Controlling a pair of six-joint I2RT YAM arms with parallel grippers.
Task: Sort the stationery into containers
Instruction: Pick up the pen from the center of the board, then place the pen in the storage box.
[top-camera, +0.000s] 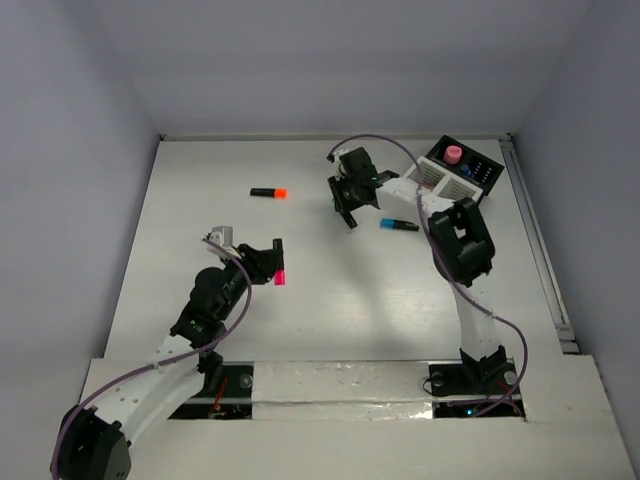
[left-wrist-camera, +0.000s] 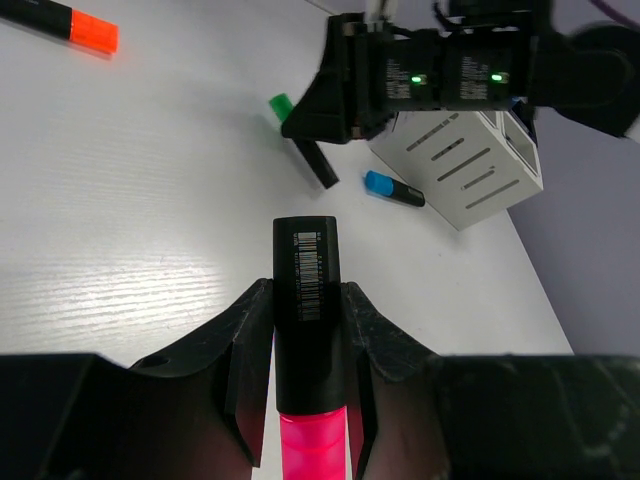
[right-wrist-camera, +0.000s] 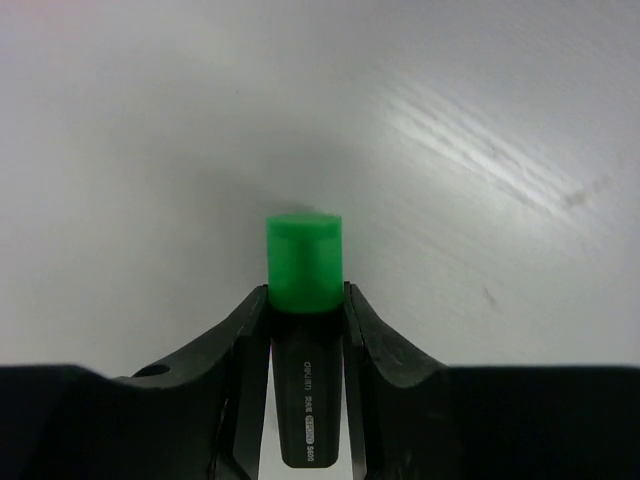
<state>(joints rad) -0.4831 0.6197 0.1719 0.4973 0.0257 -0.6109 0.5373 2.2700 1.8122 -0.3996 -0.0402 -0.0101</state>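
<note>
While the right gripper (right-wrist-camera: 305, 300) clamps the green highlighter (right-wrist-camera: 304, 262), cap pointing outward, the white box (top-camera: 440, 180) sits near, to its right.

The pink-capped highlighter (left-wrist-camera: 305, 300), green-capped highlighter (right-wrist-camera: 303, 330), orange-capped highlighter (top-camera: 269, 192) and blue-capped highlighter (left-wrist-camera: 393, 190) are black.

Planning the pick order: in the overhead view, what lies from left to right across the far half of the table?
Orange-capped highlighter → right gripper holding the green-capped highlighter → blue-capped highlighter → containers.
</note>
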